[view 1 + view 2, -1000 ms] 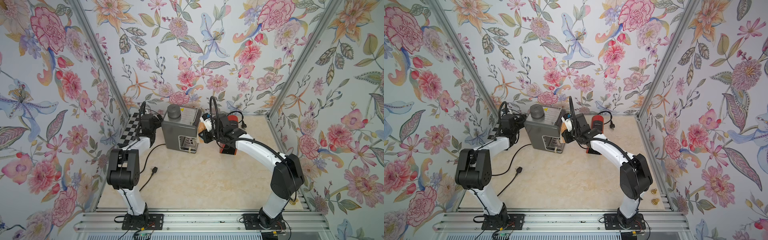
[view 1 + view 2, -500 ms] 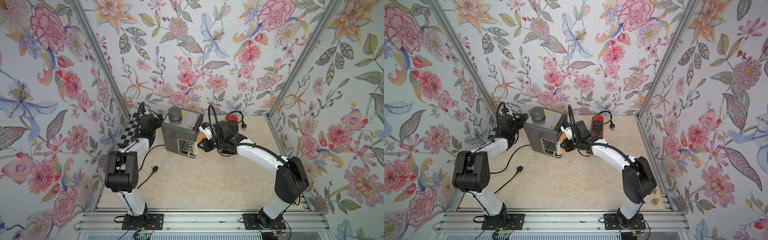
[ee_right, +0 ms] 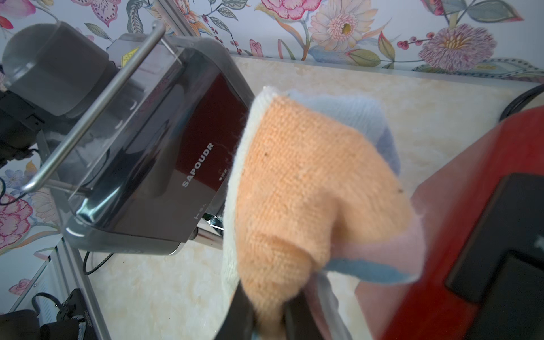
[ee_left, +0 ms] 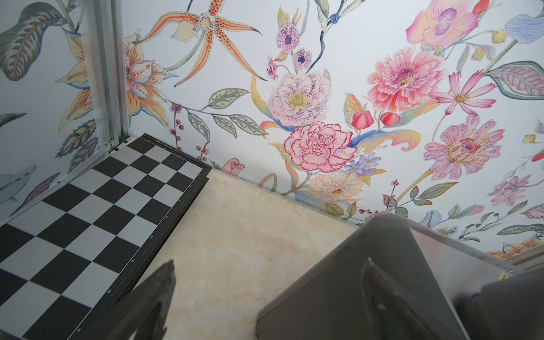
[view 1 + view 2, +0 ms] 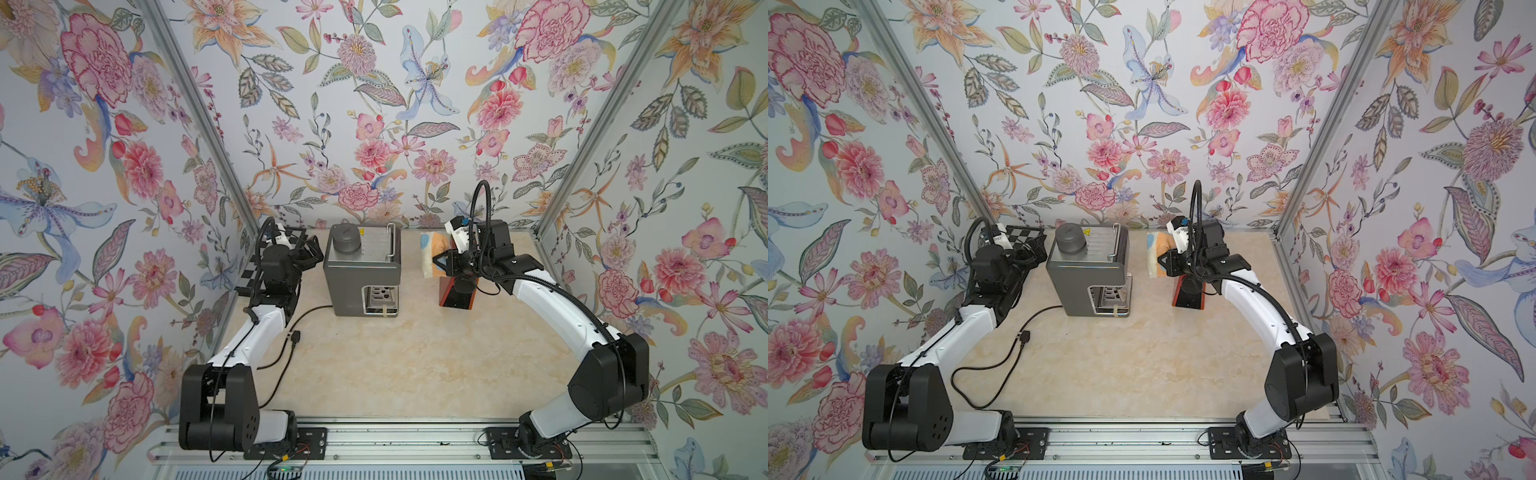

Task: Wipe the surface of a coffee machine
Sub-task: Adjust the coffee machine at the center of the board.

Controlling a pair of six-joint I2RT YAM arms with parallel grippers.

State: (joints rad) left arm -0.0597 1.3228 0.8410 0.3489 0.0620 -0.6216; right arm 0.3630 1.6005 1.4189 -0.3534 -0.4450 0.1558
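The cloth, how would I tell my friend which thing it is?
Find the grey coffee machine at the back of the pale table. Right beside it, the right gripper pinches the cloth. It is the only soft, fuzzy thing: orange with blue and pink patches, unlike the shiny red box next to it.

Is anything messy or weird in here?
Nothing spilled or broken. The coffee machine's black power cord snakes loose over the table, its plug lying bare. A chessboard lies in the back corner, odd for a cleaning job.
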